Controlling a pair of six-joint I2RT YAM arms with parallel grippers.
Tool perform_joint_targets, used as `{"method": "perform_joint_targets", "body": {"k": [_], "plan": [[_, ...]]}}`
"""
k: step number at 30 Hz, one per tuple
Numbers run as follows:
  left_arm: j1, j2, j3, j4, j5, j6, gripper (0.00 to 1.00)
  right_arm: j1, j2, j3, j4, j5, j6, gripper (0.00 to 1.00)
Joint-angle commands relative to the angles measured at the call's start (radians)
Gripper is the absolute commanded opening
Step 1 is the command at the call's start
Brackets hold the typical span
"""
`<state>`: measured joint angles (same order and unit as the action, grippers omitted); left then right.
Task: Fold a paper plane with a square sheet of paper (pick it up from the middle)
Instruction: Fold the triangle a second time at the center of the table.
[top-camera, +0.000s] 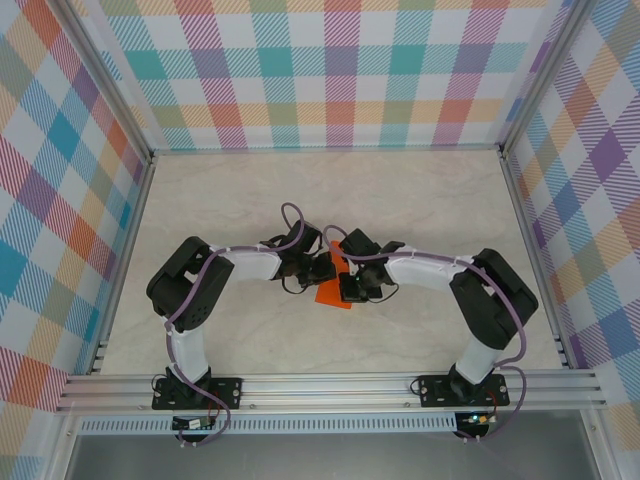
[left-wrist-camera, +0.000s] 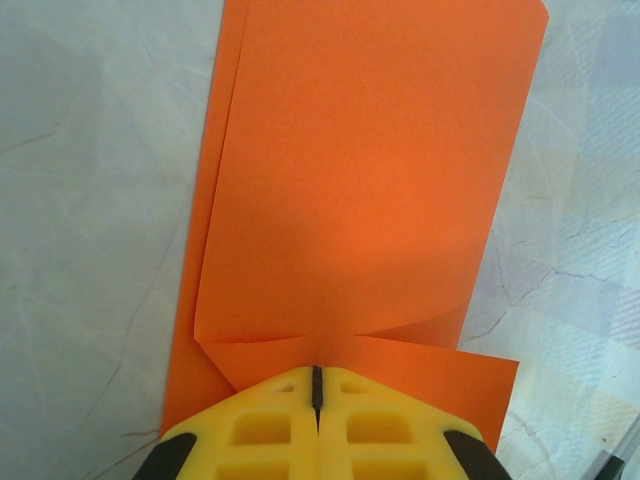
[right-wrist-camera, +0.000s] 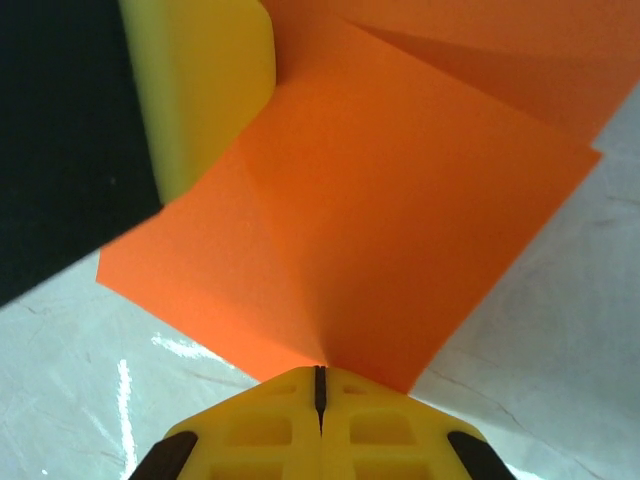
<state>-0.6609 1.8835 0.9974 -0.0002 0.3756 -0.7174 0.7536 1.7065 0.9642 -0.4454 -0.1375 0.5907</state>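
Orange paper (left-wrist-camera: 360, 180) was pinched by L claw (left-wrist-camera: 317, 385) & R claw (right-wrist-camera: 320, 385), both shut tight on it. Could be torn or creased crooked if pulled apart too hard.

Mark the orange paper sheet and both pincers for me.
thin orange paper sheet (left-wrist-camera: 360, 180), left wrist view, middle of upper layer.
left yellow pincer (left-wrist-camera: 317, 385), left wrist view, between its fingertips.
right yellow pincer (right-wrist-camera: 320, 385), right wrist view, between its fingertips.

My left arm (top-camera: 245, 265) and right arm (top-camera: 425, 268): white links, black joints; purple cables (top-camera: 291, 212) looped along; fingers (left-wrist-camera: 262, 432) yellow, pocketed, black-trimmed.
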Motion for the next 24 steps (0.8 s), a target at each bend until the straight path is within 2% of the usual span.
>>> {"method": "perform_joint_targets", "body": {"k": [1, 10, 18, 24], "plan": [[-0.006, 0.031, -0.037, -0.101, -0.069, 0.007, 0.01, -0.005, 0.034, 0.039, 0.014, 0.009, 0.016, 0.05], [-0.006, 0.017, -0.009, -0.116, -0.064, 0.047, 0.01, -0.016, 0.029, -0.022, 0.026, -0.004, 0.030, 0.05], [-0.005, 0.026, -0.006, -0.115, -0.060, 0.049, 0.01, -0.029, -0.083, -0.092, 0.091, -0.059, 0.048, 0.05], [-0.006, 0.026, -0.008, -0.106, -0.053, 0.046, 0.01, -0.036, -0.058, -0.122, 0.102, -0.057, 0.064, 0.05]]}}
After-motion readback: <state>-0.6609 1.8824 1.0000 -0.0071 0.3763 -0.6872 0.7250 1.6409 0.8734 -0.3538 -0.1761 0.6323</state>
